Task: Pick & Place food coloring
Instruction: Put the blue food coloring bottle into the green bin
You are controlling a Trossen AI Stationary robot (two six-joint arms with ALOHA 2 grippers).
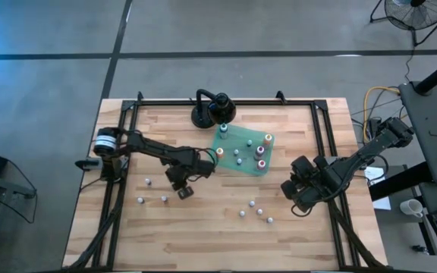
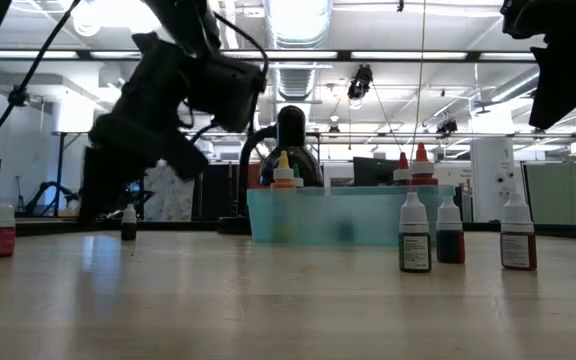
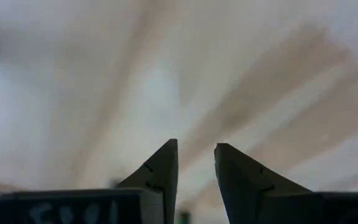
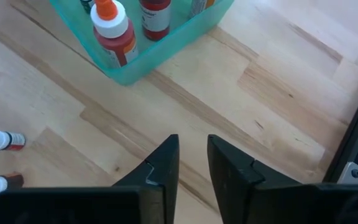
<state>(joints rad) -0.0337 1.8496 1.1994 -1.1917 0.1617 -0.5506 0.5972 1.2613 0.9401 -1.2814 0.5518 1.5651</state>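
Observation:
Several food coloring bottles stand in a shallow green tray (image 1: 243, 150) at the table's middle back; one with an orange cap (image 4: 114, 34) shows in the right wrist view. Loose bottles stand on the wood left of centre (image 1: 149, 182) and right of centre (image 1: 253, 203), also seen in the low view (image 2: 414, 235). My left gripper (image 1: 185, 192) (image 3: 196, 144) hangs above bare wood near the left group, pointing steeply down, narrowly open and empty. My right gripper (image 1: 294, 199) (image 4: 192, 137) hovers right of the tray's near corner, narrowly open, with nothing between its fingers.
A black round-based stand (image 1: 211, 112) is behind the tray at the far edge. A black frame rail (image 1: 328, 144) runs along the table's right side, close to my right arm. Bare wood lies along the near edge (image 1: 203, 243).

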